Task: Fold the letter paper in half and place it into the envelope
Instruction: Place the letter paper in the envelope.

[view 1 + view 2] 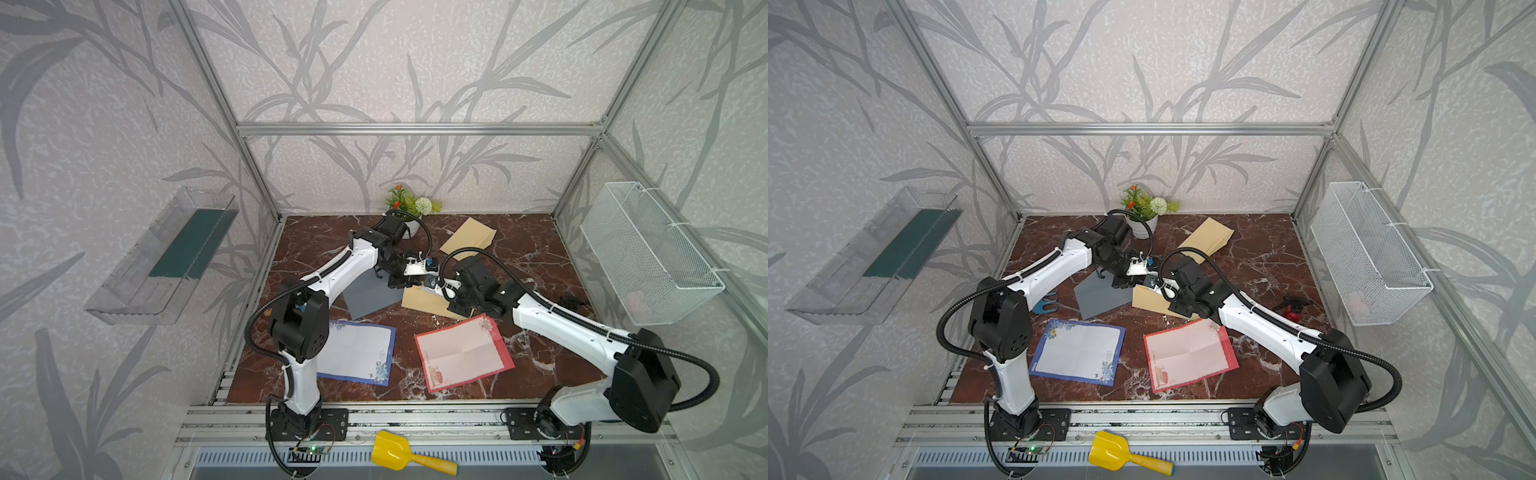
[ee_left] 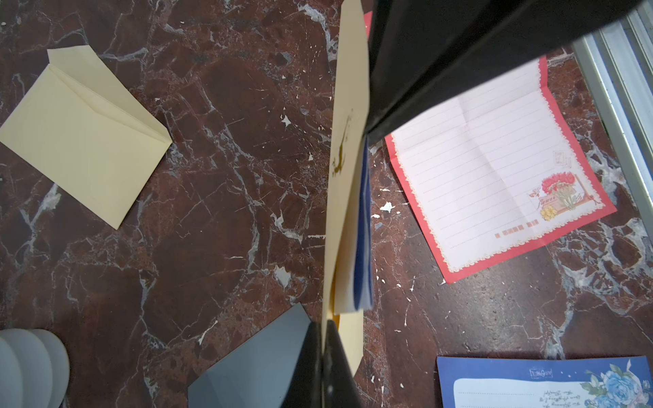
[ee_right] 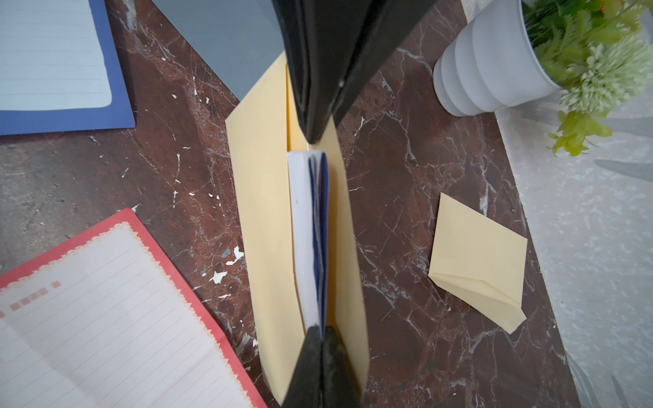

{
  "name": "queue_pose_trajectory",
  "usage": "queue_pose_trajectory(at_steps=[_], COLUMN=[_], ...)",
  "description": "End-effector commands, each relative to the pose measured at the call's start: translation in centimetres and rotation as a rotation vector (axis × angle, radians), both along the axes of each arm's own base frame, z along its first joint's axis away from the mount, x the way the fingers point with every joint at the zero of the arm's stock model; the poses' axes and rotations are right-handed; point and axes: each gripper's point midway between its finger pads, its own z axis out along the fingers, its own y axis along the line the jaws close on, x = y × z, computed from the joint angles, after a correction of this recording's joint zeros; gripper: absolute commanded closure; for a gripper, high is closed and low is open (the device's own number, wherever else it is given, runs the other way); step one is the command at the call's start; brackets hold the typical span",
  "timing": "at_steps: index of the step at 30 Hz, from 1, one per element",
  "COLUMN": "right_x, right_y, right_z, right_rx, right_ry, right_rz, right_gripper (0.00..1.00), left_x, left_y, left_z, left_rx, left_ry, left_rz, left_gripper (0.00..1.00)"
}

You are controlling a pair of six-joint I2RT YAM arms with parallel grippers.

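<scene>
Left arm (image 1: 332,274) and right arm (image 1: 557,328) have white shells, black joints, ribbed cables (image 1: 247,330).

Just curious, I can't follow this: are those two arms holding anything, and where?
Left jaws pinch the cream paper envelope by one edge; right jaws appear to pinch the end of the folded blue-bordered letter sitting inside it.

This is a robot lab test cell, not a home. A marble-patterned desk (image 1: 519,249) sits inside an aluminium frame (image 1: 415,129), and wallpapered panels (image 1: 415,62) close it behind and at both sides. Two white-and-black arms (image 1: 332,274) (image 1: 561,320) are bolted to a slotted rail (image 1: 415,419) along the desk's front edge, with cables exposed. A wire basket (image 1: 648,253) and a clear tray (image 1: 162,257) hang on the panels beside the desk.
</scene>
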Motion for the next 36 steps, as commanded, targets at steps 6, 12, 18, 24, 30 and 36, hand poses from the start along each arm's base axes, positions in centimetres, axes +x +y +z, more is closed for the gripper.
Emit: queue_pose_trajectory(at_steps=[6,12,18,24,30,36], right_x=[0.2,0.4,0.7,1.0,1.2,1.4], right_y=[0.0,0.1,0.3,0.6,0.9,1.3], right_z=[-0.3,-0.9,-1.2,-1.9,-2.7,-3.2], right_rx=[-0.002,-0.014,-0.004,0.011,0.002,0.002], right_ry=[0.005,0.020,0.028,0.045,0.058,0.075], right_rz=[-0.018,-0.025,-0.043,-0.069,-0.077,-0.081], right_gripper=[0.96,0.96,0.95,0.93,0.92,0.90], left_x=[-0.3,-0.4,-0.4,-0.5,-0.5,-0.4], left_y=[-0.3,-0.4,-0.5,-0.5,-0.6,-0.5], left_z=[0.7,0.9,0.9,1.1,1.1,1.0], left_rx=[-0.023,-0.029,-0.029,-0.038,-0.041,-0.040], left_ry=[0.021,0.030,0.045,0.047,0.048,0.052], left_rz=[-0.017,-0.018,-0.018,-0.021,-0.021,-0.020], left_gripper=[1.00,1.00,1.00,1.00,1.00,1.00])
